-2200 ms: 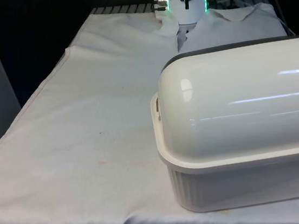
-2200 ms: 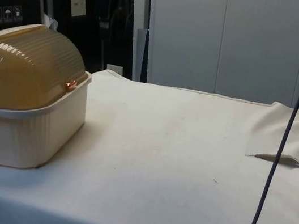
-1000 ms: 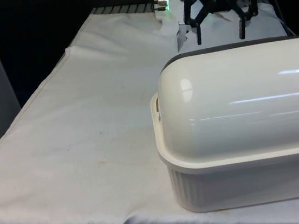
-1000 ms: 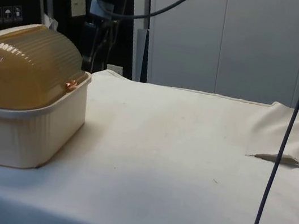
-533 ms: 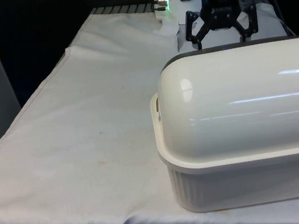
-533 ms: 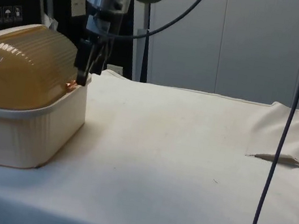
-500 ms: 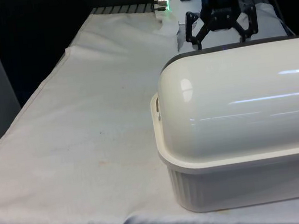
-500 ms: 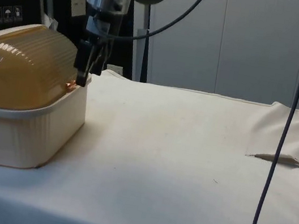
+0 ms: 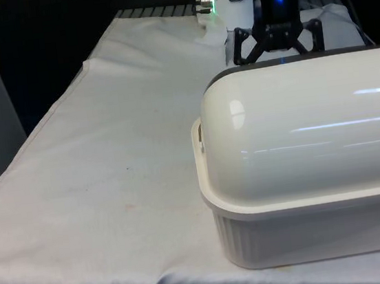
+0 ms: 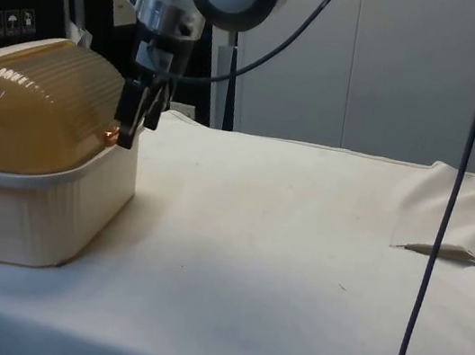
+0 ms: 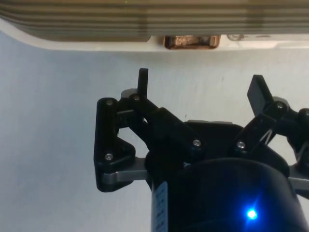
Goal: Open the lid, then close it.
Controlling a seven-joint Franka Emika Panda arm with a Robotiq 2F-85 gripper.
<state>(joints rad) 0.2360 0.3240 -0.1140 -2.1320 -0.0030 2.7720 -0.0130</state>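
Note:
A cream bread box (image 9: pixel 304 169) stands on the cloth, its back to the front view. In the side view its amber ribbed roll lid (image 10: pixel 39 108) is down over the cream base (image 10: pixel 30 216). A small copper handle (image 10: pixel 113 133) sits at the lid's lower edge, above the base's rim. My gripper (image 10: pixel 125 139) hangs just in front of that handle, fingers pointing down. In the wrist view the gripper (image 11: pixel 200 79) is open, the two fingertips (image 11: pixel 142 73) wide apart with the handle (image 11: pixel 189 41) just beyond the gap. In the front view the gripper (image 9: pixel 277 42) dips behind the box.
White cloth (image 9: pixel 109 159) stretches away on the front view's left of the box. In the side view a dark cable (image 10: pixel 444 221) hangs down at the near right, and the cloth has a raised fold (image 10: pixel 448 253) there.
The gripper has come down from above and now hangs lower, close in front of the lid's handle. The lid has not moved.

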